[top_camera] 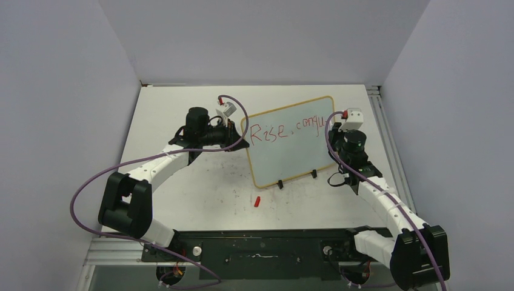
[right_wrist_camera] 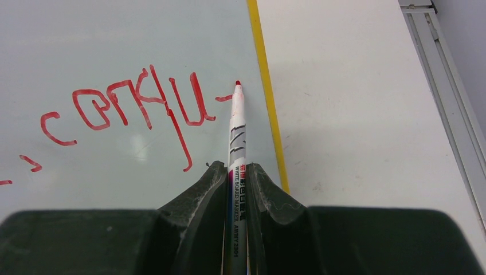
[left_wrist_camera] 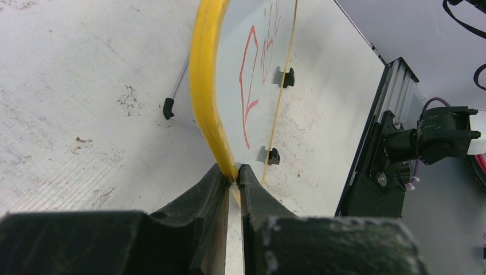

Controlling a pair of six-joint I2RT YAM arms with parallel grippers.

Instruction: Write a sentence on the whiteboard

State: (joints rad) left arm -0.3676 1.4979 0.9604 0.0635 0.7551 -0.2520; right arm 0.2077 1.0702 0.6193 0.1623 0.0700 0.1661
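The whiteboard (top_camera: 291, 160) stands tilted on two black clip feet (top_camera: 280, 184) at the table's middle. Its yellow-wood frame (left_wrist_camera: 205, 74) is pinched between my left gripper's (left_wrist_camera: 236, 173) jaws at the board's left edge (top_camera: 242, 130). The sentence (top_camera: 288, 130) is in red marker and reads "Rise, conqu" followed by a short stroke (right_wrist_camera: 224, 98). My right gripper (right_wrist_camera: 236, 169) is shut on a white whiteboard marker (right_wrist_camera: 236, 129). The marker's red tip (right_wrist_camera: 237, 84) rests on the board's surface (right_wrist_camera: 114, 34), just inside the right frame (right_wrist_camera: 266, 97). In the top view my right gripper (top_camera: 333, 128) sits at the board's right edge.
A small red cap (top_camera: 257, 202) lies on the table in front of the board. An aluminium rail (top_camera: 388, 139) runs along the table's right edge. A thin black-tipped stand leg (left_wrist_camera: 168, 107) props the board from behind. Grey walls enclose three sides.
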